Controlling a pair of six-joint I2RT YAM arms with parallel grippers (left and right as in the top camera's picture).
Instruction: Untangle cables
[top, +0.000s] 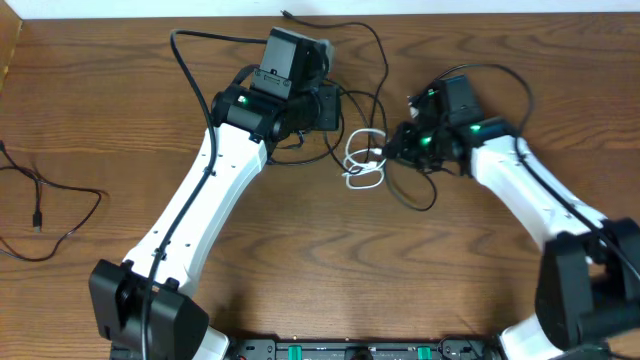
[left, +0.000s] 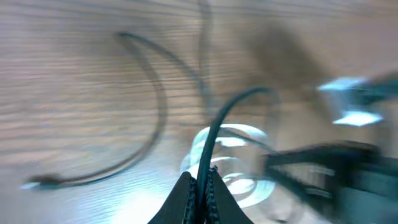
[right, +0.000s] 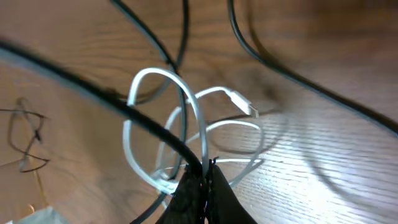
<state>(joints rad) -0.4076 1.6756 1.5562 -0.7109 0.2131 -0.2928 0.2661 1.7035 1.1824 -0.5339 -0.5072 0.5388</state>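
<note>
Status for you: roughly a third done, by my read. One black cord already lies by itself at the far left of the overhead frame, well apart from the rest, so you can count that one as freed. The knot is at centre frame on the bench: the white cord sits in a few stacked loops with the other black cord crossing over them, and more of its slack runs up toward the top of the frame. The left pincer is clamped tight on a black cord that rises from its tips, with the white loops just behind. The left wrist view is blurred, so I can't tell you if it's the same cord the other side has. The right pincer is closed on the black cord right where it crosses the white loops. I can't tell whether a white strand is pinched in with it. The white plug lies free at the upper right of the coil, not threaded through anything I can see. What's left: get the black cord out of the white loops, then lay the two apart. Watch that pulling doesn't drag the white coil along.
</note>
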